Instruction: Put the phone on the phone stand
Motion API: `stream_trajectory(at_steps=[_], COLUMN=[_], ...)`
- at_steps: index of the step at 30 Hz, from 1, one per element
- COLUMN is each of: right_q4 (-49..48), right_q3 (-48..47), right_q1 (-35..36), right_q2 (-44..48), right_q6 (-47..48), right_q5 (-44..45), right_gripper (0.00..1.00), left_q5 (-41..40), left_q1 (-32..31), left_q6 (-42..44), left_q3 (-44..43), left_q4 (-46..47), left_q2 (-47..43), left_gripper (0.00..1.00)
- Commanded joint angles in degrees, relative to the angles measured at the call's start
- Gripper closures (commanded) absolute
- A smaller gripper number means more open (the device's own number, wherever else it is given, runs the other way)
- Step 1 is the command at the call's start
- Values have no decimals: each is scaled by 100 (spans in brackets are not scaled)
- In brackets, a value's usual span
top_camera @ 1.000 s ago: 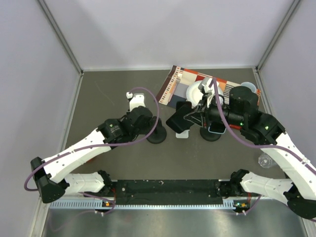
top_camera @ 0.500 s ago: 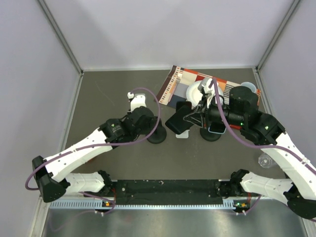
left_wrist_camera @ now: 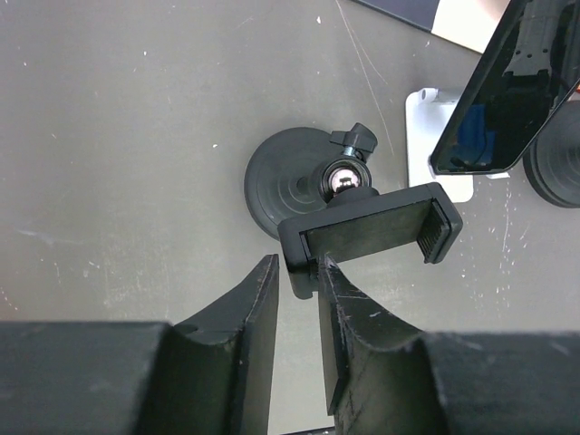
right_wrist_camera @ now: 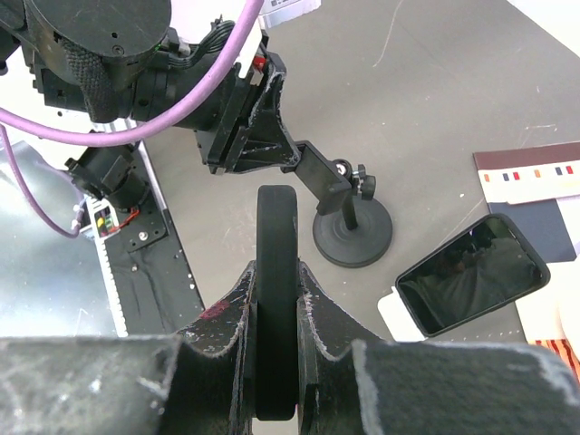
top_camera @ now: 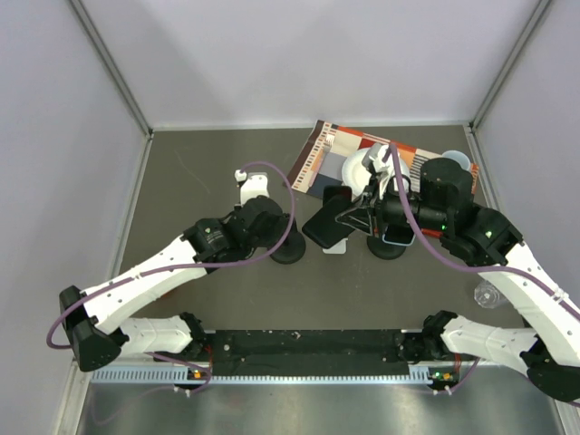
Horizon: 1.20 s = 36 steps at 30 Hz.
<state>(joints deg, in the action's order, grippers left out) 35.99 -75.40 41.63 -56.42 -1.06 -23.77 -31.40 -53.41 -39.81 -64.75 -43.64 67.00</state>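
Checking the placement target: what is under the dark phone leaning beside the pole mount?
Under the phone the white phone stand shows its lower plate and lip on the table. The stand's upper part is hidden by the phone.

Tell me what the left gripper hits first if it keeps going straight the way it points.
The left gripper already has its fingertips around the near end of the black clamp. Straight on, it would likely press into that clamp; how close the pads are is unclear.
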Motion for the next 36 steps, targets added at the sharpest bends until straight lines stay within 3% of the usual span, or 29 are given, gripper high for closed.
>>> stream_trajectory(at_steps=[1, 5, 10, 13, 18, 23, 27, 36], right_q4=[-575, -584, -567, -540, -549, -716, -698, -698], right_q3=[-142, -177, -125, -19, 121, 385, -17, -362], right_q1=[30, 30, 30, 30, 275, 320, 355, 1154], right_q2=[9, -79, -281, -369, -518, -808, -1309, -2126], right_q6=[71, 80, 597, 1080, 1889, 2889, 3199, 4289], right_q5=[-189, -312, -690, -1084, -2069, -3368, -4231, -3460], right_gripper=[100, 100, 100, 100, 100, 100, 100, 100], left_q5=[-147, -138, -139, 27, 1465, 2382, 2734, 3745], left_q1=[6, 6, 23, 67, 181, 287, 313, 401], left_q6=[149, 149, 710, 1421, 3002, 3883, 4420, 5018], left_q3=[-37, -108, -29, 173, 814, 1113, 1088, 973], left_q4=[163, 57, 285, 678, 1427, 1411, 1279, 1279], left_q2=[49, 251, 217, -72, -1039, -1444, -1357, -1339], left_gripper=[73, 81, 100, 100, 100, 100, 100, 100])
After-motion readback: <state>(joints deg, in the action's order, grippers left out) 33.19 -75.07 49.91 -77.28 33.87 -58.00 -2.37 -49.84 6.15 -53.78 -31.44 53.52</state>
